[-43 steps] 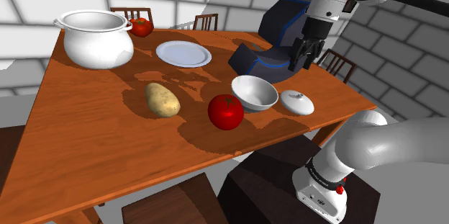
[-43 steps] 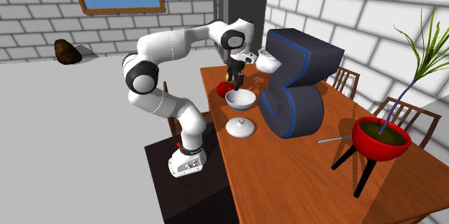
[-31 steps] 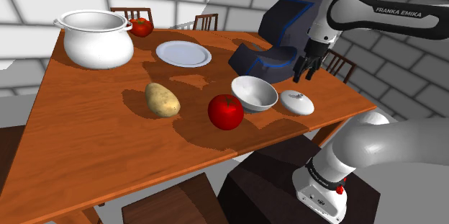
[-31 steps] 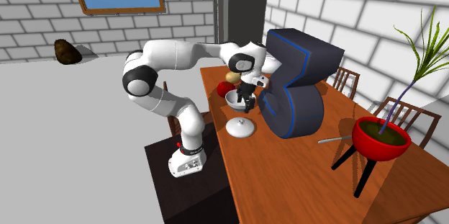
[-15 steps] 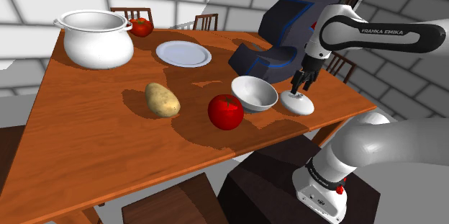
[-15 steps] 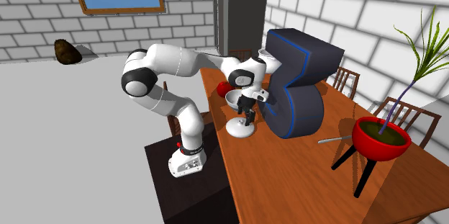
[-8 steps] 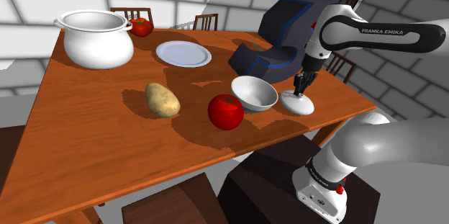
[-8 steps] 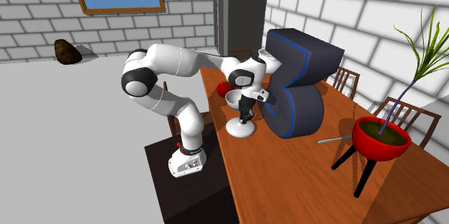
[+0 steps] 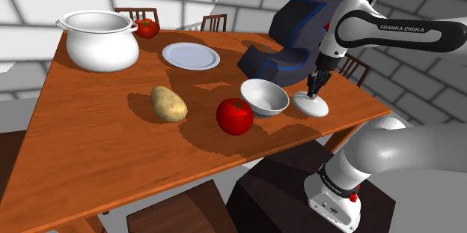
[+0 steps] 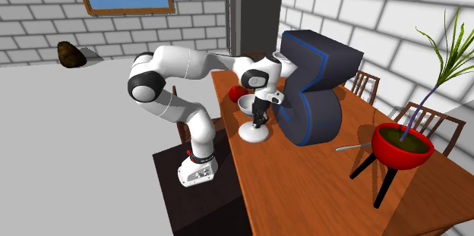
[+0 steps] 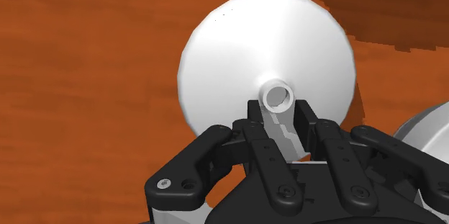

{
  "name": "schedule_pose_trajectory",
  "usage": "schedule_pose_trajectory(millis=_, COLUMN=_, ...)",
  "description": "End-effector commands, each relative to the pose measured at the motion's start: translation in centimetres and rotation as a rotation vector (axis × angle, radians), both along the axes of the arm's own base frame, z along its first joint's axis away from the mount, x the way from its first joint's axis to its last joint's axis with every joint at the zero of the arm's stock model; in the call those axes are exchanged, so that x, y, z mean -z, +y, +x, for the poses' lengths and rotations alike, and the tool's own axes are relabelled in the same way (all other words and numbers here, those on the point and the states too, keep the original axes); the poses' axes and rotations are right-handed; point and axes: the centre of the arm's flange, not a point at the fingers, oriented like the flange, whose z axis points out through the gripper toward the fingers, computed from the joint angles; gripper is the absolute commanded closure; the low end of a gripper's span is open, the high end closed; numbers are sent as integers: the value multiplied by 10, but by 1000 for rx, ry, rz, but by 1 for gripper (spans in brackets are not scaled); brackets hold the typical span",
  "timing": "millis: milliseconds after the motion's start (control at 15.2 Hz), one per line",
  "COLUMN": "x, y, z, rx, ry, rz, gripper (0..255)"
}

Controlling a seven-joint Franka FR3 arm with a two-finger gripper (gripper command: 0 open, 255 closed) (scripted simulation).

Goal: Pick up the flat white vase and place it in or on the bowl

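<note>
Gripper (image 9: 313,91) is clenched on the flat white vase (image 9: 312,106). In the wrist view its short neck is pinched between both fingers (image 11: 306,122).

Vase count: one. It is seen just beside the bowl (image 9: 264,97), on the shoulder view's right of it. Whether its base is touching the table (image 9: 90,156) cannot be told.

Bowl count: one, with only a bare white inside shown.

Tomatoes: two. The near tomato (image 9: 235,115) is sat just beside the bowl, on the shoulder view's left of it. The far tomato (image 9: 147,28) is found well beyond the bowl at the table's back edge.

One potato (image 9: 168,103) is placed further left of the bowl than the near tomato. One plate (image 9: 191,55) is laid beyond the bowl.

One pot (image 9: 99,40) is stood well apart from the bowl, next to the far tomato; its contents cannot be told.

One dark, blue-edged "3" block (image 9: 295,14) is stood close behind the bowl.
</note>
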Motion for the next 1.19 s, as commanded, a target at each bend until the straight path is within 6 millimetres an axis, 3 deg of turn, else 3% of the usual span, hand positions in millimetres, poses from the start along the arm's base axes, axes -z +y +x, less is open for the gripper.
schedule_pose_trajectory(millis=0, x=-11, y=0, z=0, rx=0, ry=0, rz=0, gripper=255)
schedule_pose_trajectory(millis=1122, x=-101, y=0, z=0, rx=0, ry=0, rz=0, gripper=255)
